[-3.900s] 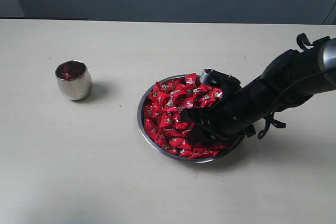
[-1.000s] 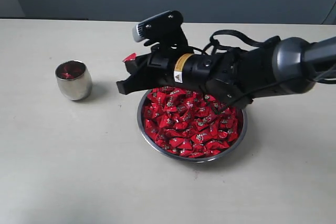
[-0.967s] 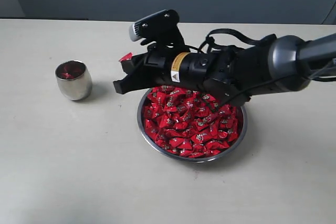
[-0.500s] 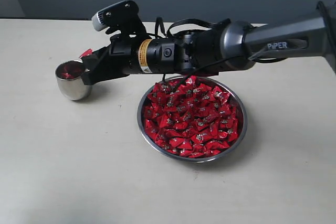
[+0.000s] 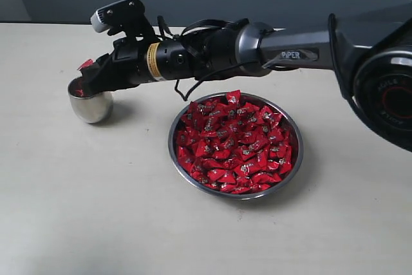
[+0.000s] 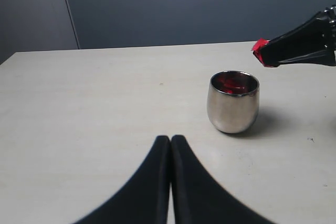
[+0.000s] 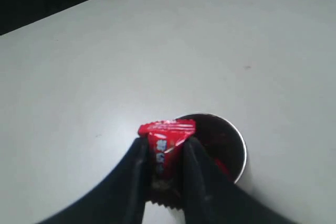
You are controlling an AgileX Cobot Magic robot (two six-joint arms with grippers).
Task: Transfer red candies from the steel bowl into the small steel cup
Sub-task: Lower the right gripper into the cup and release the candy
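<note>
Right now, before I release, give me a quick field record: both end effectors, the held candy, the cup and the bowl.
right end effector: shut on one red candy, raised over the edge of the small steel cup
candy over opening: unconfirmed; the left wrist view puts it at the rim's edge, not centred
left end effector: shut, empty, apart from the cup
small steel cup: upright, red candies inside
steel bowl: heaped with more of them

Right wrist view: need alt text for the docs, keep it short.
A black tool pinches one red candy between its two fingers, holding it over the edge of a small steel cup. Some red shows inside the cup, which stands on a pale table.
</note>
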